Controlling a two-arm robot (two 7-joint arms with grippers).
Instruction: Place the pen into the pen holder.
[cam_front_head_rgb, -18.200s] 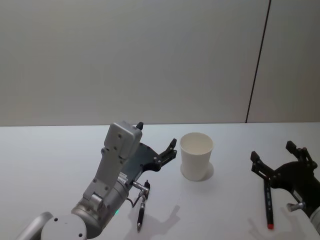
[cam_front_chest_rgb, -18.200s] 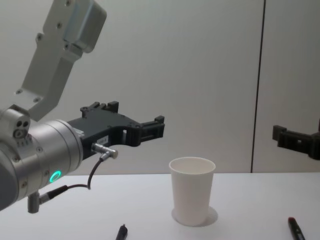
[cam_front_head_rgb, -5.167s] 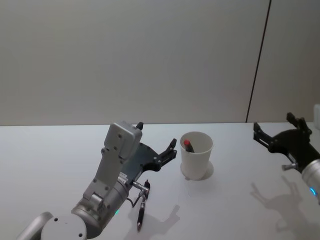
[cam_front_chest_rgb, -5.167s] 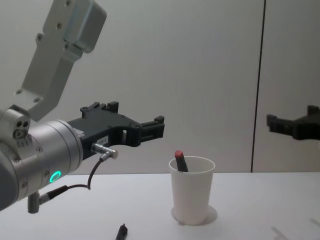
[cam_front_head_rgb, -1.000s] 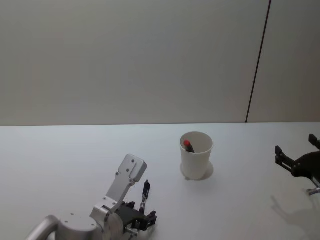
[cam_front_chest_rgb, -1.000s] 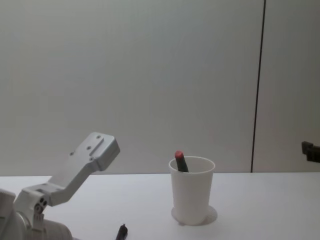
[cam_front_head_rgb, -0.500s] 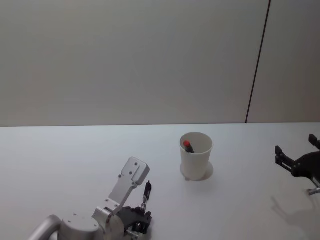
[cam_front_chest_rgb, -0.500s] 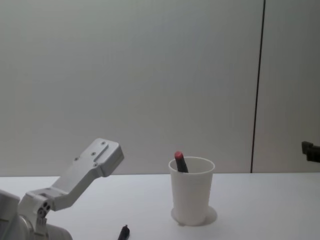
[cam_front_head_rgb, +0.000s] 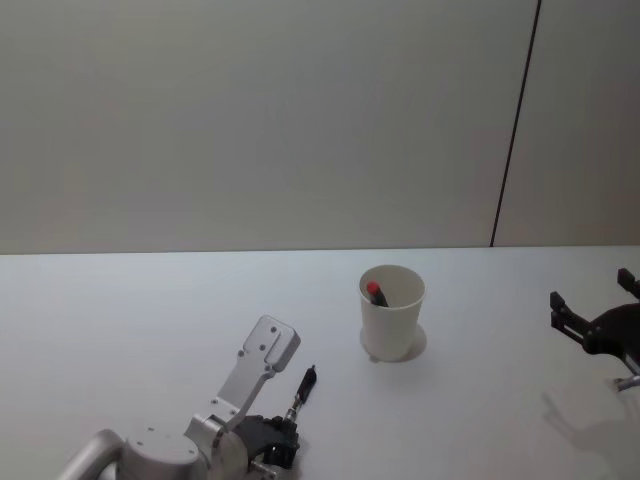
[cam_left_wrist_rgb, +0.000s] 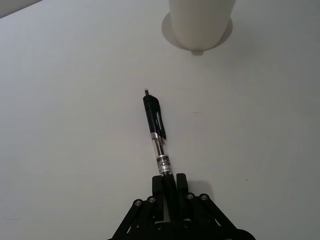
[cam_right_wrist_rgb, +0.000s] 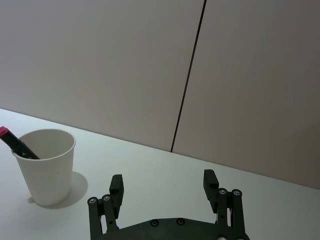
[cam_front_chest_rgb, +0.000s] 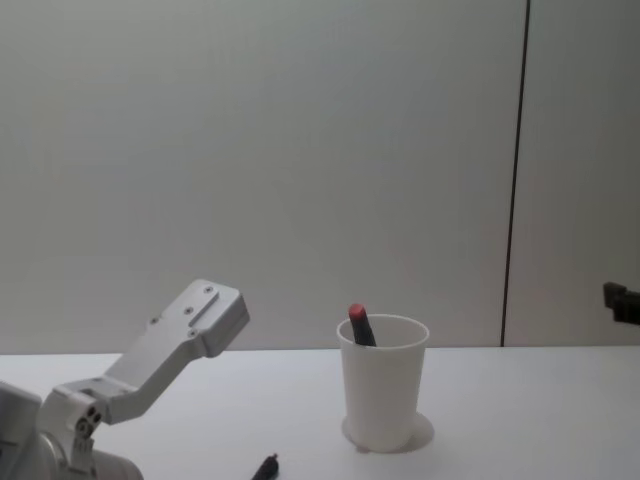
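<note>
Swung round since a moment earlier, the black pen (cam_left_wrist_rgb: 155, 130) lay pinched in the left gripper (cam_left_wrist_rgb: 170, 185), pen holder (cam_left_wrist_rgb: 201, 20) ahead; lifting seemed next, while the right gripper (cam_right_wrist_rgb: 163, 179) idled, spread wide.

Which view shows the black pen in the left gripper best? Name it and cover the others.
Left wrist view: the black pen shows whole, its end in the left gripper. Head view shows it foreshortened beside the arm; chest view catches one tip.

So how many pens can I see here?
2. A red-capped pen stands tilted in the white paper cup; a black click pen is left of the cup, its end gripped by the left hand. The cup could hide more.
</note>
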